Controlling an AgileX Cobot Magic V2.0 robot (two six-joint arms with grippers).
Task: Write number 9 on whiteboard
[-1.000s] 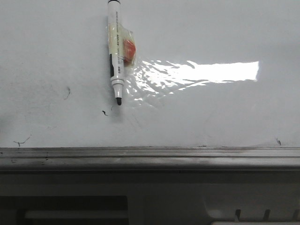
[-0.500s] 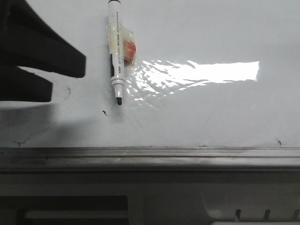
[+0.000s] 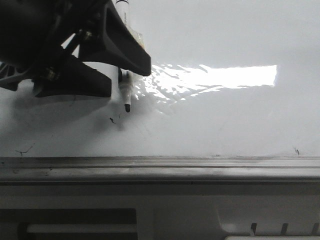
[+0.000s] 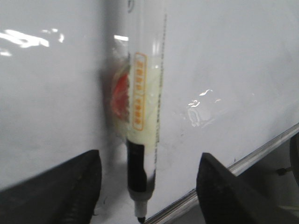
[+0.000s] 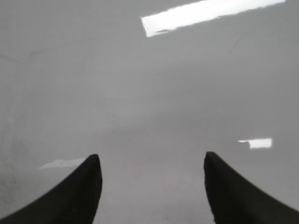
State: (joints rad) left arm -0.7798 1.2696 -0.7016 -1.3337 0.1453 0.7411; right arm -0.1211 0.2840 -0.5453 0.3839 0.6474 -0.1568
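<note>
The whiteboard (image 3: 225,115) lies flat, glossy white with glare. A white marker (image 3: 126,95) with a black tip lies on it, tip toward the grey rail. Its body is mostly hidden in the front view by my left gripper (image 3: 130,79). In the left wrist view the marker (image 4: 145,116) runs between the black fingers (image 4: 70,186) of my left gripper (image 4: 149,158), which is open and straddles it without touching. A red piece under tape (image 4: 120,95) clings to the marker's side. My right gripper (image 5: 152,157) is open over bare board. The number 9 is out of view.
A grey metal rail (image 3: 160,165) runs along the board's near edge. Small black squiggles (image 3: 112,120) and specks (image 3: 296,150) mark the board. A bright glare strip (image 3: 225,76) lies right of the marker.
My left gripper has come in from the left and now hangs over the marker, covering most of it. The marker has not moved.
</note>
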